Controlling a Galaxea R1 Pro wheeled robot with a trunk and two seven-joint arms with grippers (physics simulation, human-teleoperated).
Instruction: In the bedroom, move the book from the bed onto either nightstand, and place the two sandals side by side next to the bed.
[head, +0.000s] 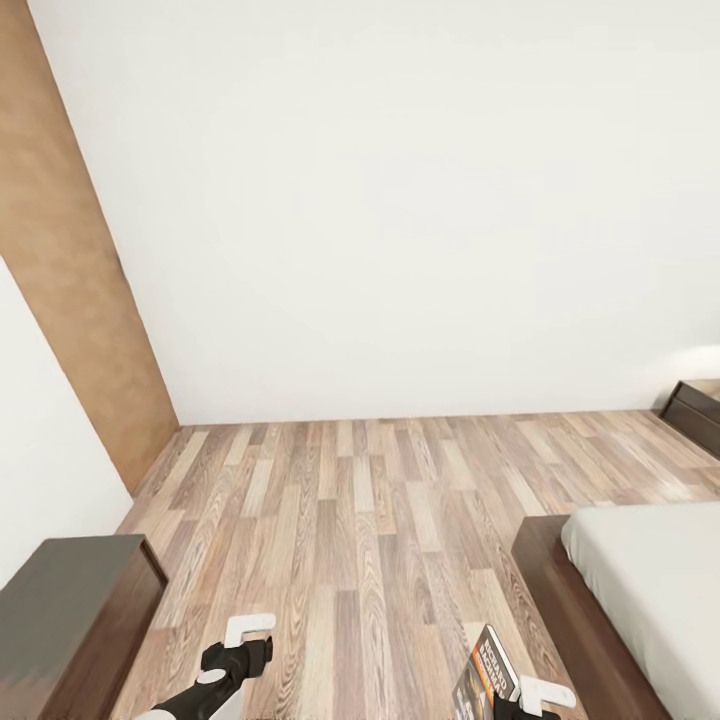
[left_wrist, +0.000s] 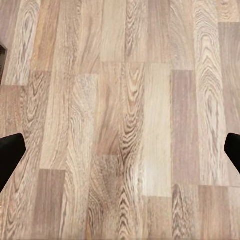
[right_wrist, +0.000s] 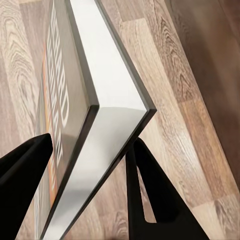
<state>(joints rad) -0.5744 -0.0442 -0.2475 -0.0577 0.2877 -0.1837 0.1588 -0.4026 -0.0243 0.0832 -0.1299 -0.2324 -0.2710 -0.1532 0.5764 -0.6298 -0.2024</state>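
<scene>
Book: thick dark grey hardcover with orange band and white lettering (head: 484, 678), clamped on edge between the black fingers of the right gripper (right_wrist: 95, 165), off the bed and carried above the wood-plank floor (head: 370, 520), just beside the foot corner of the low bed with pale grey mattress and dark brown frame (head: 640, 580).
Left gripper (head: 245, 640): jaws spread wide, holding nothing.
Doing it well: grip kept firm, book kept level on approach, set flat on a dark brown nightstand top; likely candidates the cabinet beyond the bed (head: 698, 408) and the one across the floor from the bed (head: 75, 620).
Hard to make out: both cabinets cut by the frame edges, no drawer visible; cover lettering only partly readable; right arm cropped.
</scene>
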